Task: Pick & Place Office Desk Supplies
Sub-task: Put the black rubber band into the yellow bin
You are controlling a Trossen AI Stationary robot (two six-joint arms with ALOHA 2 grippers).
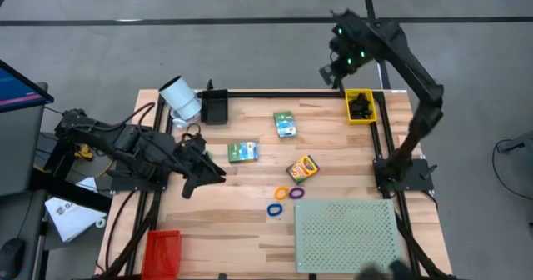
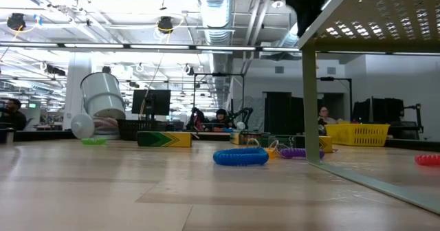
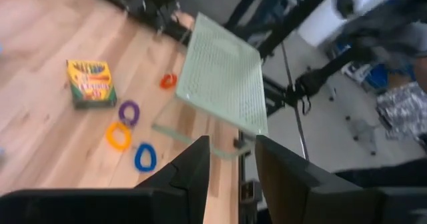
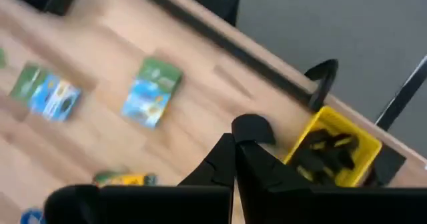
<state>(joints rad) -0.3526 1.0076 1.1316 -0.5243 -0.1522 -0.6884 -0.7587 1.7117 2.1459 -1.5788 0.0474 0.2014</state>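
Note:
My right gripper (image 1: pixel 333 67) is raised over the table's far edge, left of the yellow bin (image 1: pixel 360 107) of black clips, and is shut on a small black clip (image 4: pixel 252 127). My left gripper (image 3: pixel 230 164) is open and holds nothing; it hovers over the table's left part (image 1: pixel 204 173). Two green boxes (image 1: pixel 286 124) (image 1: pixel 243 152) and the crayon box (image 1: pixel 302 169) lie flat on the wood. An orange ring (image 1: pixel 281 193), a purple ring (image 1: pixel 296 193) and a blue ring (image 1: pixel 275 209) lie near the middle. A red-orange ring (image 3: pixel 168 81) lies at the perforated board's edge. My right gripper pinches the black clip (image 4: pixel 252 127) between its two fingertips (image 4: pixel 227 151). The clip shows just past the tips, lifted clear above the table. Which part of the clip the fingers are on I cannot tell.
A pale green perforated board (image 1: pixel 347 234) stands on legs over the near right corner. A white cylinder (image 1: pixel 180 98) and a black bin (image 1: pixel 215 107) sit at the far left, a red bin (image 1: pixel 162 251) at the near left. People show in the room beyond.

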